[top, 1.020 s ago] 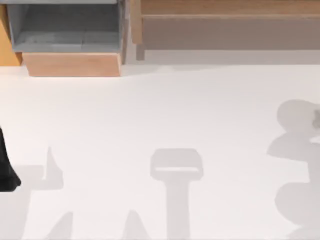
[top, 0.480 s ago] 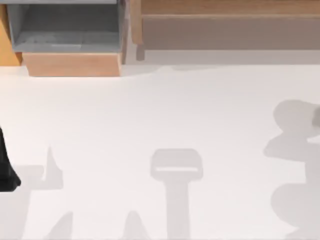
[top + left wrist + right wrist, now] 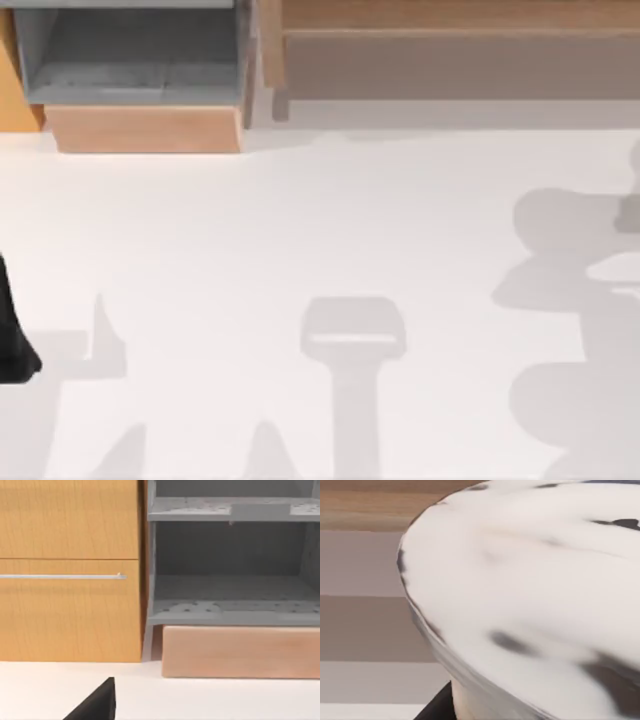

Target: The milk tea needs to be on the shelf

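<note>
The milk tea (image 3: 530, 595), whitish with dark speckles, sits very close in the right wrist view, and a dark finger (image 3: 436, 709) of my right gripper lies against its lower side. Behind it runs the shelf (image 3: 360, 565) with its wooden plank and taupe front. In the top view the shelf (image 3: 450, 50) spans the far right of the table. A small grey piece (image 3: 630, 212) pokes in at the right edge above broad arm shadows. My left gripper (image 3: 12, 340) is parked at the table's left edge.
A grey-lined box compartment (image 3: 130, 60) with a pale wood front (image 3: 145, 128) stands at the far left, beside the shelf's side post (image 3: 270, 50). The left wrist view faces an orange cabinet (image 3: 70, 570) with a metal handle, next to that compartment (image 3: 230, 590).
The right arm's shadows have slid leftward and toward the far side of the table, and the grey piece at the right edge has moved farther back. The left arm has stayed still.
</note>
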Robot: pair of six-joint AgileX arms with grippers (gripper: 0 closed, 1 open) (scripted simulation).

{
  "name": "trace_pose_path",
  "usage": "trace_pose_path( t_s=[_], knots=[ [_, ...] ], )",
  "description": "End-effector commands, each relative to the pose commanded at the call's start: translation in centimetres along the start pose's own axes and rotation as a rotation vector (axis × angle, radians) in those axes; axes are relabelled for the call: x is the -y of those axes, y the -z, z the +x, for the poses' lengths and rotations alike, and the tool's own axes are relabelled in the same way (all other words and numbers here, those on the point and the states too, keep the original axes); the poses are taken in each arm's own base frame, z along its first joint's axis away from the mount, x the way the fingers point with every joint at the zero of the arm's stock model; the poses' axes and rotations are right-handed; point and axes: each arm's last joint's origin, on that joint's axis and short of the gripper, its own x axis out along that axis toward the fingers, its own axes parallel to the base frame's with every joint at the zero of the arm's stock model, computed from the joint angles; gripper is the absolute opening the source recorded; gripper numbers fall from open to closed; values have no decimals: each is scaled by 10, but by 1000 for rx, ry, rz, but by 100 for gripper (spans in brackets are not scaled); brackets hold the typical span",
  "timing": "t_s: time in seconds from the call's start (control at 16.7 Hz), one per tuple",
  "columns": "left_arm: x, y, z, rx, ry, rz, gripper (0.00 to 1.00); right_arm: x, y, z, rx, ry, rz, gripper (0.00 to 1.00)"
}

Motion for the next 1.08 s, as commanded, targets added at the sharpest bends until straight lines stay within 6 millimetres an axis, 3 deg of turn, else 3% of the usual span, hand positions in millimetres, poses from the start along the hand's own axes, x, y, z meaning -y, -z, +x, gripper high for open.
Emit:
trace_pose_path(
  t_s=[0.24, 0.54, 0.84, 1.08],
  knots=[
    [0, 0, 0, 0, 0, 0, 100, -21, -52, 27, 137, 11, -20, 0],
    [0, 0, 0, 0, 0, 0, 100, -74, -113, 60, 185, 2, 11, 0],
    [0, 0, 0, 0, 0, 0, 100, -140, -149, 86, 64, -21, 41, 0],
    [0, 0, 0, 0, 0, 0, 100, -186, -169, 94, -47, -27, 36, 0]
  ],
)
